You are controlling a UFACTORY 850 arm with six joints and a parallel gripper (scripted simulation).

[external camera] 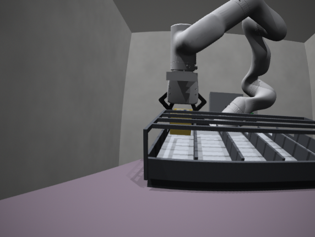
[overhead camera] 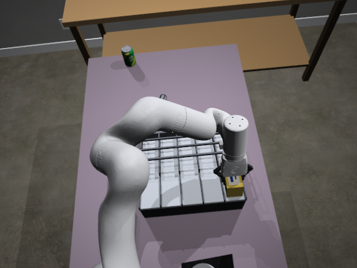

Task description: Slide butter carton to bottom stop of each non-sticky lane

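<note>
Top view: fingers [overhead camera: 233,176] are clamped on a yellow carton [overhead camera: 234,187], which pokes out just below them in the shelf's [overhead camera: 191,209] rightmost lane, lower right, far from the stop.

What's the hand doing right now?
Hand: closed on a yellow butter carton in the end lane of the shelf.

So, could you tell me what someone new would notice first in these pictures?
Probably the big white arm bending over the purple table, its gripper shut on a yellow butter carton. That carton sits high in an end lane of the dark sloped shelf, far from the bottom stop. After that, the green can standing alone at the table's far corner.
</note>
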